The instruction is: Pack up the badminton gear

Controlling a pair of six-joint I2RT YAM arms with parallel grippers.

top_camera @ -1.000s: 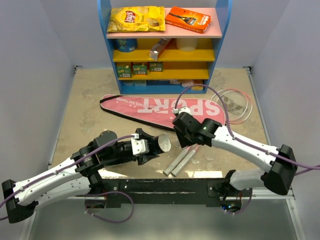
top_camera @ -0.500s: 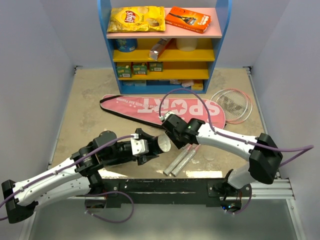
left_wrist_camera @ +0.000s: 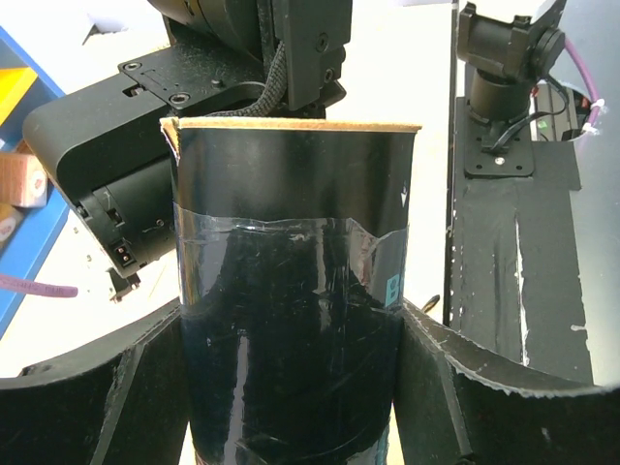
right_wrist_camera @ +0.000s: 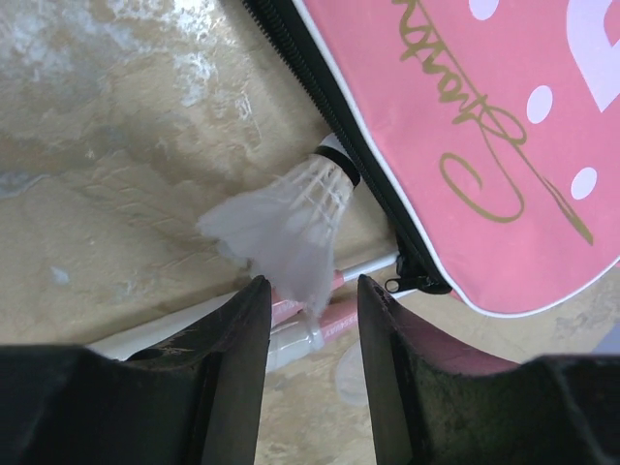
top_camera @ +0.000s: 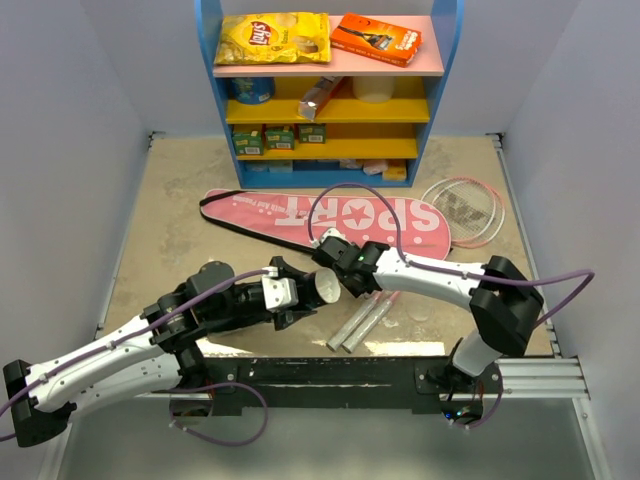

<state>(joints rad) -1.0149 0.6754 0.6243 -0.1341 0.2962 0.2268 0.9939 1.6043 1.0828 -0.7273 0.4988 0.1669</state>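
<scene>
Pinching black tube [left_wrist_camera: 291,242] in left claw [top_camera: 298,292], both fingers tight on its sides, mouth facing right claw [right_wrist_camera: 312,283]. Can't see tube contents. Seeing shuttlecock [right_wrist_camera: 291,228] between right fingers [right_wrist_camera: 232,339], feathers against one; can't tell if clamped or loose. Seeing pink bag [top_camera: 300,212] flat on table [top_camera: 180,200], rackets [top_camera: 470,208] outside it, heads just beside its wide end.

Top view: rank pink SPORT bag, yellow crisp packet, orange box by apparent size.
1. Pink SPORT bag
2. Yellow crisp packet
3. Orange box
The packet and box sit higher, nearer the camera, so they likely look bigger than they are. The bag still looks clearly largest.
</scene>
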